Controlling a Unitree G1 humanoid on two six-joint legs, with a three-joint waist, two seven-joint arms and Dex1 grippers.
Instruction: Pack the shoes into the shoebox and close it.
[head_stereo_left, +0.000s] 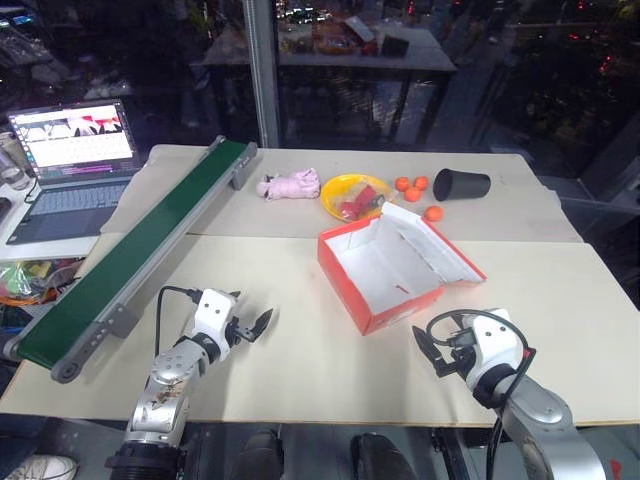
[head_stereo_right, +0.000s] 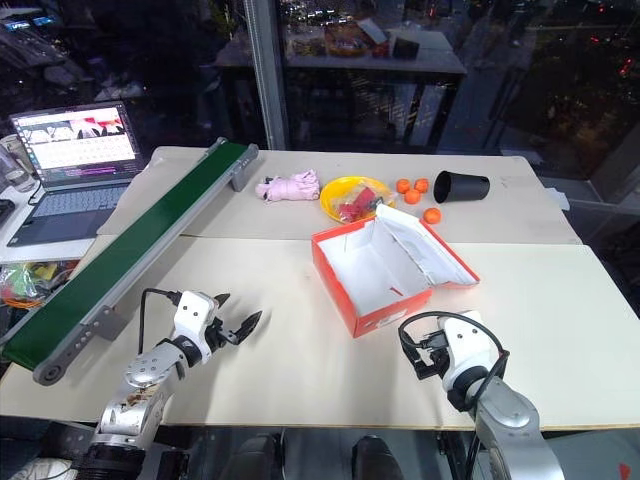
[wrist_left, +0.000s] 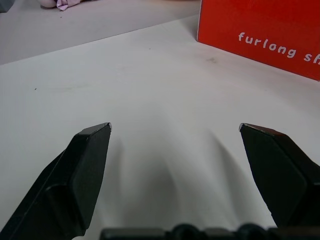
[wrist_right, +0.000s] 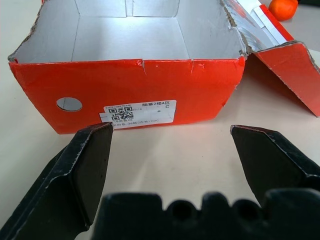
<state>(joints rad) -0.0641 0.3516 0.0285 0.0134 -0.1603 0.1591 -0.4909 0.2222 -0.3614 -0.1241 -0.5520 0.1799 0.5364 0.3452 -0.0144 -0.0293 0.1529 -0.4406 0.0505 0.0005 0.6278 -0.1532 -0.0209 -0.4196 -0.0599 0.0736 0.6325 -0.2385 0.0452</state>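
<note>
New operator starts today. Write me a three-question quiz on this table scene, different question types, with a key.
1. True or false: the shoebox stands open with its lid folded back.
2. Multiple choice: what lies between the green conveyor and the yellow plate?
A. a pink plush toy
B. a black cup
C. a laptop
3. Fill in: the left gripper and the right gripper both have their jaws ____ and hold ____.

Key: 1 true; 2 A; 3 open, nothing.
</note>
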